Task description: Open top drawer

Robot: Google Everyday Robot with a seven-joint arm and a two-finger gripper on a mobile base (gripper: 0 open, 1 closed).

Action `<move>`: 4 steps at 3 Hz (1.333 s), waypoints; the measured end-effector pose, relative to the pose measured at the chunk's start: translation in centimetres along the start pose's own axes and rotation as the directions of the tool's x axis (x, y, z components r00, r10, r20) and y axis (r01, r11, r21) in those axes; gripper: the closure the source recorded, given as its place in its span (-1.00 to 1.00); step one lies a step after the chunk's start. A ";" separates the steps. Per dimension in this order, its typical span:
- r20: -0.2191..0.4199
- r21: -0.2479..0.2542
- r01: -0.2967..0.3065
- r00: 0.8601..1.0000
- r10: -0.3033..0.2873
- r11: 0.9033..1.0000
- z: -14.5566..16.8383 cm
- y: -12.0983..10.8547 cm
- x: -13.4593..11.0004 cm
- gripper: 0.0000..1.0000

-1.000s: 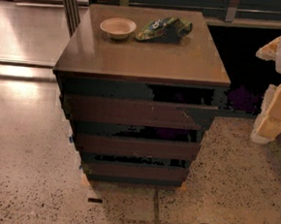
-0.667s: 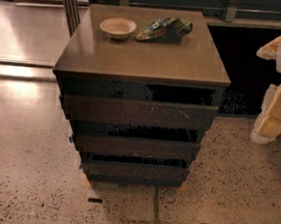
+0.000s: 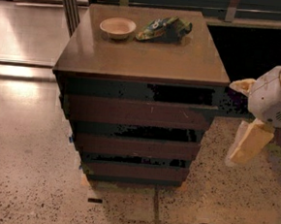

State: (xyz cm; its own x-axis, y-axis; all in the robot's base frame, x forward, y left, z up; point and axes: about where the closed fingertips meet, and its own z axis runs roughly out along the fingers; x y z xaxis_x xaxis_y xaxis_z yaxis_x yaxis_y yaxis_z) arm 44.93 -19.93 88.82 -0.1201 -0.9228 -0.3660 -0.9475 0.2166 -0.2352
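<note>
Speckled floor (image 3: 27, 192); top drawer (image 3: 138, 113) reddish-brown, scuffed; end effector (image 3: 247, 117) right.

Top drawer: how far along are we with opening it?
Nothing done yet: the top drawer looks shut. In hand: the gripper hangs right of the cabinet, touching nothing. Left: reach the drawer front and pull it out.

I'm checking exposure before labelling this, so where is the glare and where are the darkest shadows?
Camera view: bright glare on the polished floor at left; a sheen on the brown wooden cabinet top; deep black shadow in the gaps above and below the wide dark reddish-brown top drawer; the robot's pale hand, at the right edge beside that drawer, is well lit.
</note>
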 end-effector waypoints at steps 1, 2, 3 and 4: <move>0.090 0.003 0.050 0.995 -0.050 0.999 4.2 0.0 -0.5 -1.00; 0.093 0.003 0.056 0.994 -0.056 0.998 4.6 0.0 -0.6 -1.00; 0.113 0.024 0.077 0.990 -0.080 0.997 5.7 -0.6 -1.0 -1.00; 0.184 0.051 0.128 0.974 -0.136 0.990 8.1 -2.2 -2.9 -1.00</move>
State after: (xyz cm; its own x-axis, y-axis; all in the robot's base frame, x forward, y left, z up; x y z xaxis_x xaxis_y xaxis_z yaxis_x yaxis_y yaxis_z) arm 49.73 -15.19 83.10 0.0661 -0.8693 -0.4899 -0.9386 0.1125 -0.3262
